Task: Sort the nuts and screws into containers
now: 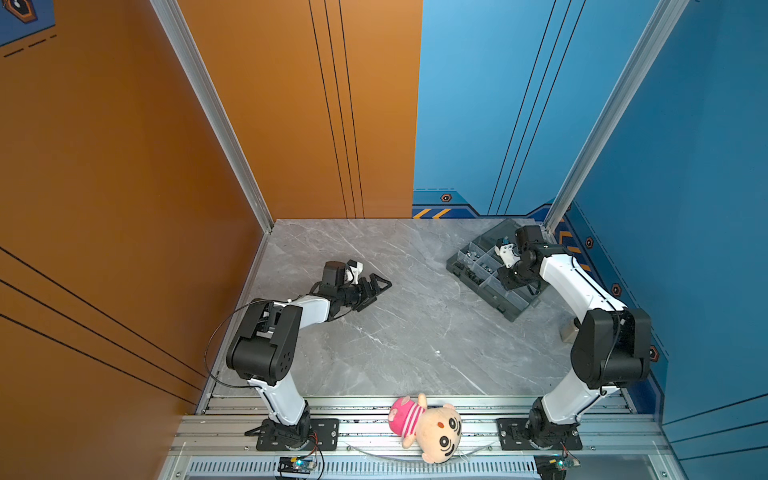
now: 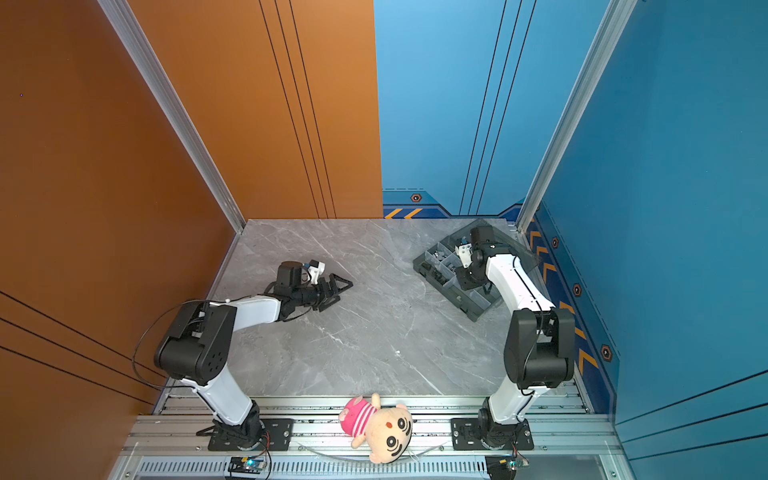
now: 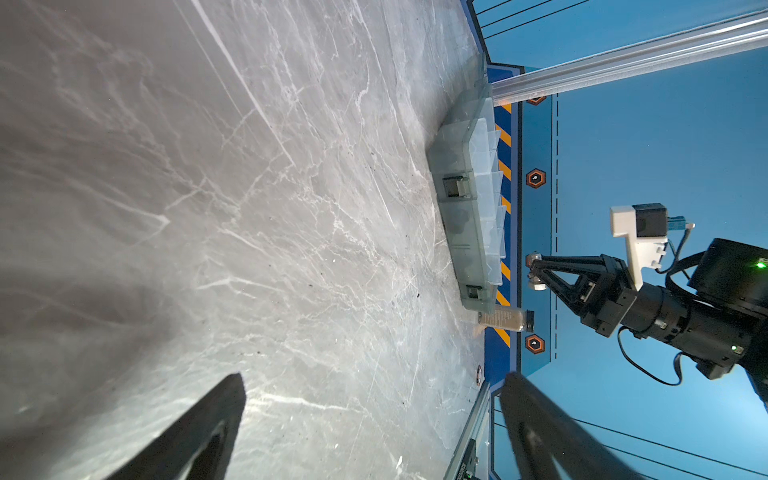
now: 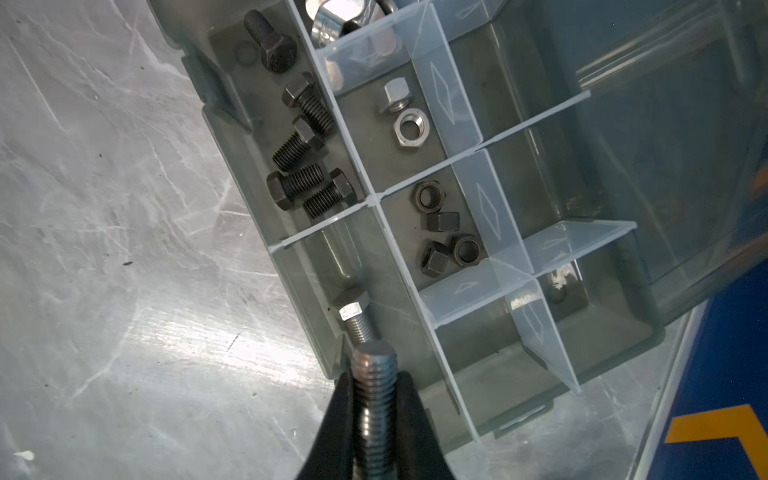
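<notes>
Right hand (image 4: 374, 399) clenches a silver screw (image 4: 373, 365) by its threads, pointed at the compartment (image 4: 316, 266) holding a matching bolt (image 4: 354, 316), likely sorting like with like.

No words, brands or numbers could be read anywhere, small jar (image 3: 503, 320) carried a printed label, too blurred to make out.
</notes>
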### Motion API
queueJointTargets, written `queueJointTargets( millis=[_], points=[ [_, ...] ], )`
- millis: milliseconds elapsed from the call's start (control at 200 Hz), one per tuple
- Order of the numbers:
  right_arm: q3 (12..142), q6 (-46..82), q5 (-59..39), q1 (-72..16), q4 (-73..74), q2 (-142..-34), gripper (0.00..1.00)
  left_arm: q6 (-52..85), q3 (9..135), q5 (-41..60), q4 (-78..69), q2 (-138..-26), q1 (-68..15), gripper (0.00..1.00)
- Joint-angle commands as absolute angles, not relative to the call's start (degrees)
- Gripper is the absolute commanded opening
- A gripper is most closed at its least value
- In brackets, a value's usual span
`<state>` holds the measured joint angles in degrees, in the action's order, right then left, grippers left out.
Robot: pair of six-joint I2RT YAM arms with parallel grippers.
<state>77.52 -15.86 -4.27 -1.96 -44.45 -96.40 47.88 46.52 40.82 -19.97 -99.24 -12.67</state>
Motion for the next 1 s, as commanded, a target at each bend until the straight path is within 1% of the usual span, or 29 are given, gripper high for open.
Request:
queueJointTargets(
  millis=[0, 230, 516, 841, 991],
  points=[
    [78.7, -20.3, -2.5, -1.9, -45.1, -97.2, 0.00, 48.0, 46.0, 41.4, -20.6, -98.2, -12.7, 0.98],
    [77.6, -21.5, 1.9, -2.7, -45.4, -99.0, 0.00, 48.1, 46.1, 41.2, -20.6, -98.0, -12.9, 0.98],
    [77.5, -22.3, 4.8, -3.3, -46.3, -101.7, 0.00, 48.0, 46.2, 41.2, -20.6, -98.2, -12.9, 0.98],
    [77.5, -23.5, 8.5, -4.5, -48.6, -103.7, 0.04, 48.1, 45.9, 41.2, -20.6, -97.9, -12.9, 0.98],
    [77.7, -23.5, 9.3, -4.7, -48.8, -104.3, 0.07, 48.0, 45.7, 41.2, -20.7, -97.8, -12.8, 0.98]
  ],
)
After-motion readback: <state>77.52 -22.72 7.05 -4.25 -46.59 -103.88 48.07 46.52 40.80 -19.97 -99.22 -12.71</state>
